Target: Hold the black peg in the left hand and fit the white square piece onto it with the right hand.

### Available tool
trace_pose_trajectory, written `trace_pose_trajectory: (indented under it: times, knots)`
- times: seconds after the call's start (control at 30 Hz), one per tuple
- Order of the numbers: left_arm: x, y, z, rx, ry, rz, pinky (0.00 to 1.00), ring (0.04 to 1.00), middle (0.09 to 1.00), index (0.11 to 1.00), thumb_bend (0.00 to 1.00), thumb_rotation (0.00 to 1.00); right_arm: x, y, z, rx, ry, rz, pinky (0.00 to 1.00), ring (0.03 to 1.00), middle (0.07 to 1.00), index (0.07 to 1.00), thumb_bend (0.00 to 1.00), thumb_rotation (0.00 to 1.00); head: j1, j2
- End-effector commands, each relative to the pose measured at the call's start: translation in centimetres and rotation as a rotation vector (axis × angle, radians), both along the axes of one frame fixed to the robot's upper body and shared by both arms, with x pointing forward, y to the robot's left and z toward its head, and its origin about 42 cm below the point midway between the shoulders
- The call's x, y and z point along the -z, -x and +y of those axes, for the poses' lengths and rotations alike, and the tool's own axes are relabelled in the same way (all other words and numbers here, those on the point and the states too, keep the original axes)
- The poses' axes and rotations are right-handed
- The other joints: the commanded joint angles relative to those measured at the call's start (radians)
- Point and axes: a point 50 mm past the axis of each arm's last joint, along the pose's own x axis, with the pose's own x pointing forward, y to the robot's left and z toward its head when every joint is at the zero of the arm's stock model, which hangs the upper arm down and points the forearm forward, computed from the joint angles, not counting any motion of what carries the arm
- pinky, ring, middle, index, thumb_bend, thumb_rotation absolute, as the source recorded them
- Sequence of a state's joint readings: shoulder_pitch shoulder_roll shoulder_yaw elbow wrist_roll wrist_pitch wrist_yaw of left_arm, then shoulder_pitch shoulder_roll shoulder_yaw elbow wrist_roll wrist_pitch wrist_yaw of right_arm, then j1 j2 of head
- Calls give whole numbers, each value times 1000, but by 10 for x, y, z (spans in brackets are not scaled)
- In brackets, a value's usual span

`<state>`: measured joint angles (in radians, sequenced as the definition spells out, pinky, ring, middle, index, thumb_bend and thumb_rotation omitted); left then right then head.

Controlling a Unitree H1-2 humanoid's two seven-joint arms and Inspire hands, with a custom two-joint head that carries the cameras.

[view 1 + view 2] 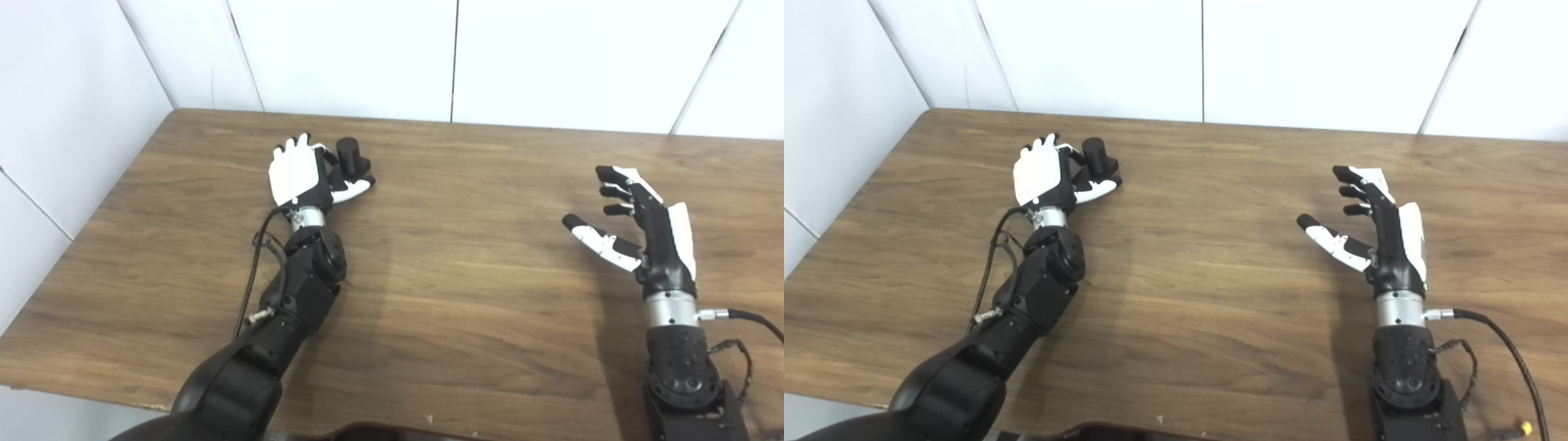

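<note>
Left hand at the black peg, far left of the wooden table; right hand empty

Peg stands upright on its wider base, in the crook between the left hand's fingers and thumb; fingers curl beside it, thumb lies in front; cannot tell if they actually clamp it; right hand hovers well apart on the right, fingers spread, pinching nothing; peg looks like rigid light plastic, probably smooth and a bit slippery, not fragile; best taken low around the base so the round top stays free; count: one peg, two hands, one table; no white square piece visible in either view.
</note>
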<state>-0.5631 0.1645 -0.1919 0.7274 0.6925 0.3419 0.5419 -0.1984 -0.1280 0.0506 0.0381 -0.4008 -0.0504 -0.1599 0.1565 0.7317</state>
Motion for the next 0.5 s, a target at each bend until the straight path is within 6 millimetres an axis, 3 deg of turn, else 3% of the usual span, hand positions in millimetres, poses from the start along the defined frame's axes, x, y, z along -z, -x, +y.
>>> trace_pose_trajectory:
  times: [0.0,0.23,0.27,0.3,0.33,0.47]
  knots:
    - [-8,-6,2,-1,-17,-27,974,960,933,579,875,472,-20,-5,2,-2,-8,-82,652,765,798,770,589,335,1,1]
    - [-7,-4,3,4,0,-62,962,940,904,521,822,324,-20,-5,1,6,-7,-80,659,766,797,770,588,345,-2,3]
    - [-7,-4,3,5,2,-67,967,938,899,508,757,264,-20,-5,0,9,-6,-80,659,766,796,770,589,348,-1,3]
    - [-7,-3,4,5,4,-72,980,938,893,494,617,156,-20,-5,0,10,-4,-82,656,763,794,769,590,349,-1,4]
    - [-6,-3,4,4,6,-73,985,936,889,489,570,118,-20,-5,0,12,0,-82,652,760,793,768,588,350,-1,4]
    - [-5,-2,5,2,9,-68,999,936,884,484,524,80,-21,-3,-1,17,3,-77,644,755,794,770,589,360,-3,7]
